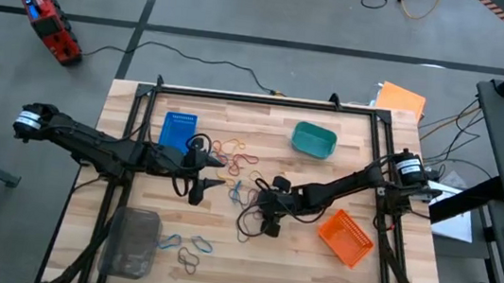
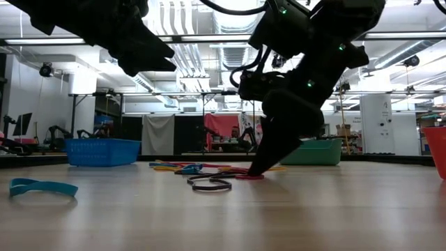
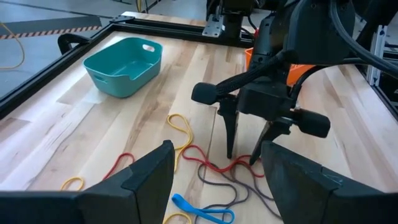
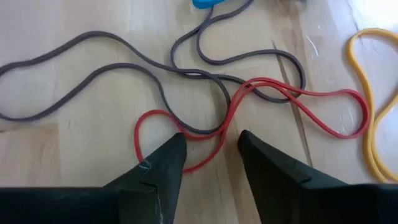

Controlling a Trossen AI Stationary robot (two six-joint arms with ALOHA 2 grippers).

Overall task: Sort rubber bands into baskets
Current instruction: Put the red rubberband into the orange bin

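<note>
Where the right pincer (image 4: 208, 152) comes down on the worktop (image 4: 74, 155), its fingertips stand parted astride a strand of the red rubber band (image 4: 292, 102), tips at the wood, nothing clamped yet. That band lies flat in a loose tangle, crossed by a grey rubber band (image 4: 112, 59), with a yellow rubber band (image 4: 373, 93) just beside. Judged light, limp and stretchy: it will sag and may drag the grey loop along. Best hold looks to be the single red strand between the tips, away from the crossing. Left pincer (image 3: 214, 171) hangs released near the same pile. Teal basket (image 3: 124, 65) and orange basket (image 1: 348, 236) sit well apart.
</note>
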